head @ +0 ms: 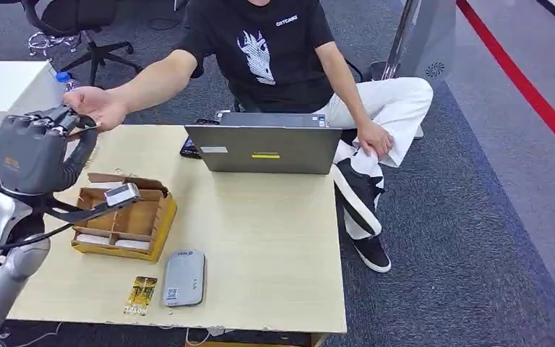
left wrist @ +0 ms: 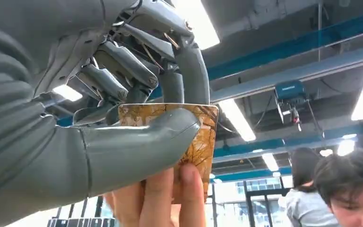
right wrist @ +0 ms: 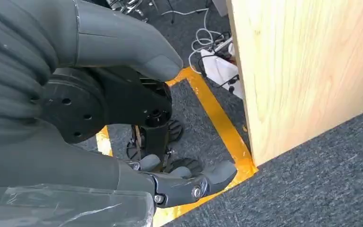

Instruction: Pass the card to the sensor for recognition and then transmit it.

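Left hand (left wrist: 137, 118) pinches the card (left wrist: 203, 137), person's hand (head: 95, 107) touching it. Right hand (right wrist: 137, 142) hangs empty, fingers apart. Shirt (head: 264, 43) text unreadable.

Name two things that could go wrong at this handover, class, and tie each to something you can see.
1. The left hand pinches the card while the person's fingers hold its other end. If neither lets go in time, the card may bend; if both let go, it may fall.
2. The person's hand meets the card above the table's far left part, so a dropped card would probably land on the table or beside the card box.
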You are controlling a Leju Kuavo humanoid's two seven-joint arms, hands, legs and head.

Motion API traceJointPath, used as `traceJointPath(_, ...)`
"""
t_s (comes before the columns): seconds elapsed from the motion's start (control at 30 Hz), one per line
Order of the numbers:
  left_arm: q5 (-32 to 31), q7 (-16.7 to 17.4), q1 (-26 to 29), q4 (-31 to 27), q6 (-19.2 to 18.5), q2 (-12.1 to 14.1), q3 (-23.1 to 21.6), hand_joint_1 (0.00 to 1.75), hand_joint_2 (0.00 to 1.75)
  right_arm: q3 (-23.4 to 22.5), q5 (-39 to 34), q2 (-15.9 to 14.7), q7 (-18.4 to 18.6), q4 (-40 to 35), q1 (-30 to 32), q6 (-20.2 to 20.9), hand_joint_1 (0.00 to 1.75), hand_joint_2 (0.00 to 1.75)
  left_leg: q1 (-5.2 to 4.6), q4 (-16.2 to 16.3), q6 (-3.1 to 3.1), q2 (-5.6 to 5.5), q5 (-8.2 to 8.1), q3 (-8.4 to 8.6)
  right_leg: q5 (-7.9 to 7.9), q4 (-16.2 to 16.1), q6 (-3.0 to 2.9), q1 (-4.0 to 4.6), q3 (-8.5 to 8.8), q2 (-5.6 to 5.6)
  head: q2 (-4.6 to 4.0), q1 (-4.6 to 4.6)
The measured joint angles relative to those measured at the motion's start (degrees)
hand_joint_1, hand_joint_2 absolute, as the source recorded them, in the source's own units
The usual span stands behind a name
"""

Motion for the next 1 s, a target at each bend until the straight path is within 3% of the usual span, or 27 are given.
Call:
traceJointPath(0.03,-0.02,0.15,0.23,0.00,0.18,0.11,-0.02,0.00,1.75,0.00,-0.02,0.00,0.00,0.00,0.01,0.00,0.00,1.75,0.00,0.00,0.00,0.01,0.00,0.00,0.00,0.00,0.00,0.00,0.00,0.00,0.00,0.00)
traceJointPath(0.3,-0.02,0.57,4.11,0.00,4.31,0.74,-0.09,0.00,1.75,0.00,-0.11,0.00,0.00,0.00,0.05,-0.18,0.00,1.75,0.00,-0.02,0.00,0.01,0.00,-0.02,-0.01,0.00,0.00,0.00,0.00,0.00,0.00,0.00)
traceJointPath(0.43,2.26,-0.81,9.33,-0.02,9.47,0.63,0.77,0.00,1.75,0.00,-0.28,0.00,-0.02,0.00,0.26,-0.44,0.00,1.75,0.00,-0.03,-0.01,0.03,-0.01,-0.02,-0.01,0.00,0.00,0.00,-0.01,0.02,0.00,-0.02)
traceJointPath(0.5,5.01,-4.30,13.17,-0.83,12.04,-0.22,2.56,0.00,1.75,0.00,-0.78,0.07,-0.15,0.00,0.51,-0.76,0.00,1.75,-0.01,-0.03,-0.01,0.03,-0.02,-0.03,-0.03,-0.01,0.01,-0.01,-0.03,0.04,0.00,-0.02)
traceJointPath(0.57,10.73,-10.90,17.25,-2.30,12.96,-3.26,6.00,0.00,1.75,0.00,-1.16,0.13,-0.35,-0.02,0.78,-0.98,0.00,1.75,-0.02,-0.03,0.01,0.00,-0.05,-0.06,-0.06,-0.02,0.04,-0.02,-0.02,0.01,0.00,0.09)
traceJointPath(0.63,21.94,-18.22,22.37,-4.53,13.16,-7.52,11.39,0.00,1.75,0.00,-1.29,0.37,-0.42,-0.28,1.08,-1.09,0.00,1.75,-0.04,-0.04,0.08,0.17,-0.13,-0.04,-0.06,-0.02,0.04,-0.04,-0.04,0.15,0.00,0.02)
traceJointPath(0.7,33.05,-22.06,26.92,-6.74,12.96,-10.78,15.02,0.00,1.75,-0.04,-1.84,0.74,-0.44,-0.81,1.69,-1.40,0.00,1.75,-0.05,-0.04,0.06,0.19,-0.18,-0.02,-0.09,-0.03,0.07,-0.04,-0.07,0.19,0.00,0.02)
traceJointPath(0.8,49.26,-25.14,32.59,-9.23,8.10,-15.81,21.32,0.00,1.75,-0.39,-1.97,1.27,-0.02,-1.82,2.53,-2.30,0.00,1.75,-0.05,-0.04,0.08,0.09,-0.19,-0.07,-0.14,-0.04,0.09,-0.04,-0.06,0.08,0.00,0.04)
traceJointPath(0.87,56.22,-26.71,35.05,-9.79,1.19,-19.26,27.20,0.00,1.75,-0.99,-1.77,1.57,0.72,-2.58,3.00,-2.91,0.00,1.75,-0.02,-0.04,0.09,0.09,-0.20,-0.08,-0.15,-0.04,0.09,-0.03,-0.07,0.08,0.00,0.02)
traceJointPath(1.0,65.42,-25.44,36.81,-9.55,-12.97,-26.21,40.84,0.00,1.75,-2.93,-0.50,2.52,2.89,-4.72,3.99,-4.15,0.00,1.75,-0.01,-0.05,0.09,0.06,-0.19,-0.09,-0.16,-0.04,0.10,-0.02,-0.04,0.05,0.00,-0.02)
